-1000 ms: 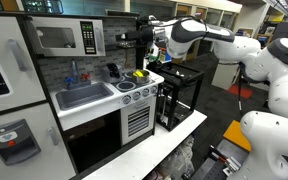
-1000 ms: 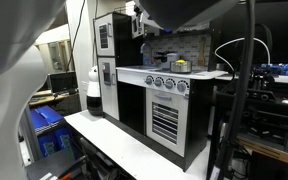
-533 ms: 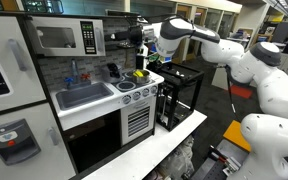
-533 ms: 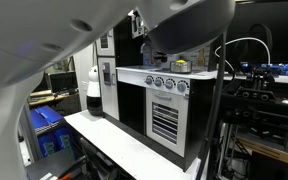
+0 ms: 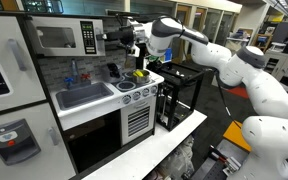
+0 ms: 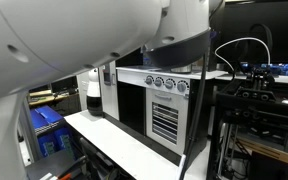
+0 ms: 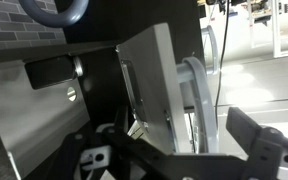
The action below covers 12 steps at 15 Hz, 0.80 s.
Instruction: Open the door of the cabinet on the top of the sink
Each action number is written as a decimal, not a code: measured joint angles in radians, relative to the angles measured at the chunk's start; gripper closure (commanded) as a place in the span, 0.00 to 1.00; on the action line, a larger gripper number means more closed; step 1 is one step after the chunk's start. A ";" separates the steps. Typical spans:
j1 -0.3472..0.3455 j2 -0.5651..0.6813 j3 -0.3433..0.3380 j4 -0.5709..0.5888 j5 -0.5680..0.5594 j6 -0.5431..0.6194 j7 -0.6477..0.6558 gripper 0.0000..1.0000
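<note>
White-framed door (image 5: 56, 38) lies just beside the gripper (image 5: 111, 37).

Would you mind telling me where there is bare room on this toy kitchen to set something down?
The sink basin looks bare, as does the white table before the oven. The stovetop is only partly taken.

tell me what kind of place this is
Likely a robotics lab or office, not a real kitchen: the sink and microwave-style cabinet belong to a toy kitchen set on a table, with glass-walled rooms behind.
</note>
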State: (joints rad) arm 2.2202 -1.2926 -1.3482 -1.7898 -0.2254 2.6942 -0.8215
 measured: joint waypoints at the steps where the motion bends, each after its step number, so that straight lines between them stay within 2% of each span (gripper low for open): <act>1: 0.018 -0.008 0.000 0.015 0.000 -0.020 -0.007 0.00; 3: 0.052 -0.018 0.001 0.040 0.000 -0.066 -0.015 0.00; 7: 0.064 -0.023 0.015 0.059 0.000 -0.158 -0.017 0.00; 12: 0.092 -0.022 0.035 0.063 0.000 -0.193 -0.017 0.00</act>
State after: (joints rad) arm 2.3127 -1.3148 -1.3134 -1.7268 -0.2254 2.5009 -0.8388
